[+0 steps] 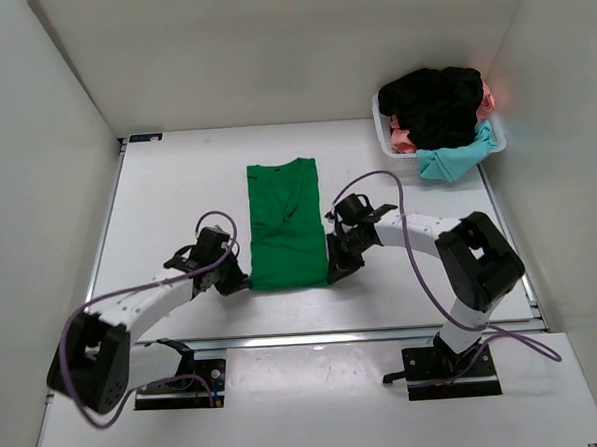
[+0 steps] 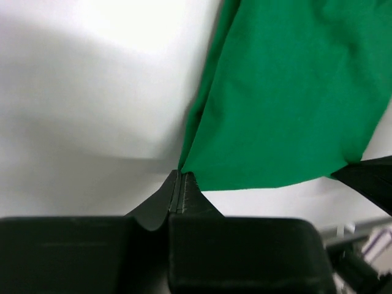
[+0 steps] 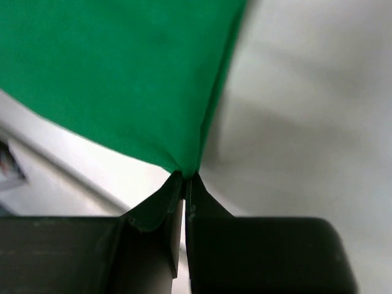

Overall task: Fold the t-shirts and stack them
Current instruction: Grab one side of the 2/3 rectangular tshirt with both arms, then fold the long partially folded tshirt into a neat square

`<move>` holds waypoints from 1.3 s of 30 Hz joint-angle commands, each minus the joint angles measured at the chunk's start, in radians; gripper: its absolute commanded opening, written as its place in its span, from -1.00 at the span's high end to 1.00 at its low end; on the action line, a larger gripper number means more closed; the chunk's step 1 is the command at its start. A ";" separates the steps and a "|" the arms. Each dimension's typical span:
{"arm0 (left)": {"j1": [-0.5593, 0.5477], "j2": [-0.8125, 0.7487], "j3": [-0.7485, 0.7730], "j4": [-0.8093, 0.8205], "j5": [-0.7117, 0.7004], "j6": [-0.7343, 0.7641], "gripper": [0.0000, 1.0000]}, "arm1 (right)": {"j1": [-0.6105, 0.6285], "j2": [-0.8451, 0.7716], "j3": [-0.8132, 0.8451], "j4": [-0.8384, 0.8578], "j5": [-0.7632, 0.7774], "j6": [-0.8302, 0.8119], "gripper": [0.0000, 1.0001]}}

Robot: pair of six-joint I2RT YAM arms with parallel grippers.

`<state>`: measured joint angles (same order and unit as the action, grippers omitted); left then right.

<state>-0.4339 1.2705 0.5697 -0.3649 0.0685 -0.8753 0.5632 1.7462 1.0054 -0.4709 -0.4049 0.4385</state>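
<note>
My left gripper (image 2: 181, 180) is pinched tight on the near left corner of the green t-shirt (image 1: 285, 224), my right gripper (image 3: 185, 179) on its near right corner. With both held, I judge the hem can lift evenly toward the collar. Open table (image 1: 177, 190) lies beyond the collar, with the basket (image 1: 378, 117) well off to the shirt's far right
</note>
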 commanded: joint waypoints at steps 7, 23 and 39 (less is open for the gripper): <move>-0.110 -0.339 -0.010 -0.399 0.076 -0.116 1.00 | 0.084 -0.258 -0.120 -0.224 -0.144 -0.080 1.00; 0.081 -0.060 0.419 -0.358 0.162 0.013 1.00 | -0.161 -0.058 0.389 -0.580 -0.189 -0.282 0.99; 0.294 0.510 0.815 -0.027 0.145 0.059 0.69 | -0.287 0.588 1.262 -0.447 -0.120 -0.158 0.79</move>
<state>-0.1883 1.7138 1.3109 -0.5282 0.2230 -0.8402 0.3115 2.2795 2.1780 -1.0241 -0.6029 0.2295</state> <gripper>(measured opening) 0.119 0.049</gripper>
